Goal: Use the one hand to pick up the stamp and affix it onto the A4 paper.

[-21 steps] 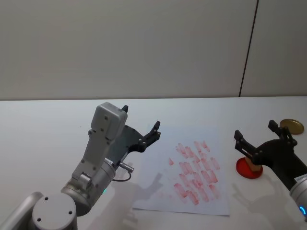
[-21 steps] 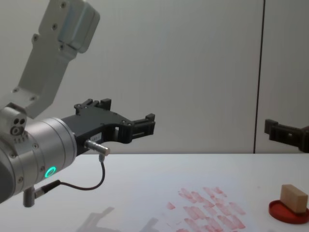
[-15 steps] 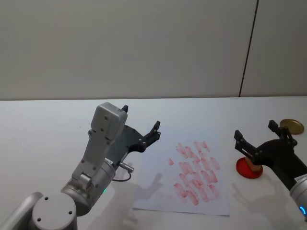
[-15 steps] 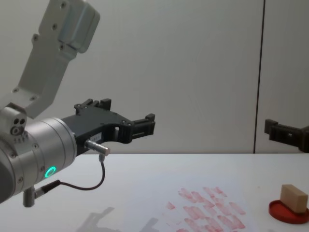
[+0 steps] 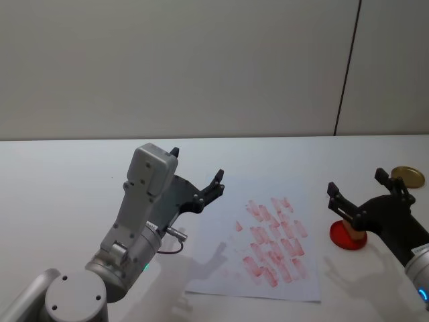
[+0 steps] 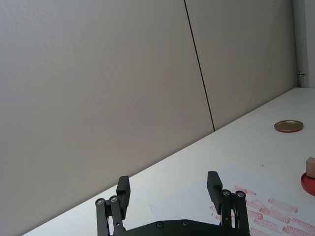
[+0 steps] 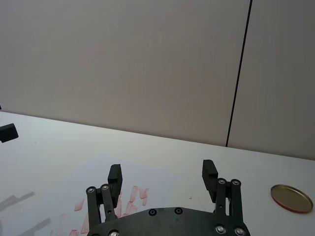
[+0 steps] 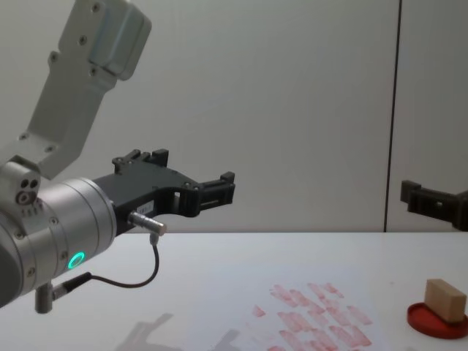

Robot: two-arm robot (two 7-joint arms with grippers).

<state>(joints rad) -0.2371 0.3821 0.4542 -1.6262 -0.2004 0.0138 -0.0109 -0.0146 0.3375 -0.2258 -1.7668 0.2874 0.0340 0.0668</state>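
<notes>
Here the right pincer [image 5: 356, 182] hangs with its jaws spread wide over the stamp [image 5: 352, 230], a small block of pale wood that stands on the round red ink pad [image 5: 348, 240] near the right edge of the tabletop [image 5: 67, 174]. Seen from the chest, the right pincer [image 8: 431, 201] is well above the stamp [image 8: 445, 299] and touches nothing, so I judge the step in hand to be the descent and grasp. The paper [image 5: 268, 268], already covered with rows of red marks, lies beside the pad toward the middle of the tabletop, close to the near edge. A flat gold lid [image 5: 407, 176] rests farther back by the right edge. The left pincer [image 5: 196, 168], also spread apart and empty, is held up over the left side of the tabletop and looks idle. To do the grasp well, the arm should come straight down with the block centred between the fingers. It should close on two opposite flat sides, high enough on the wood that the fingertips stay clear of the pad's rim and ink. A square, firm hold matters, since a tilted block would print unevenly. The stamp should then lift straight off the pad and go to a bare patch of the paper.
</notes>
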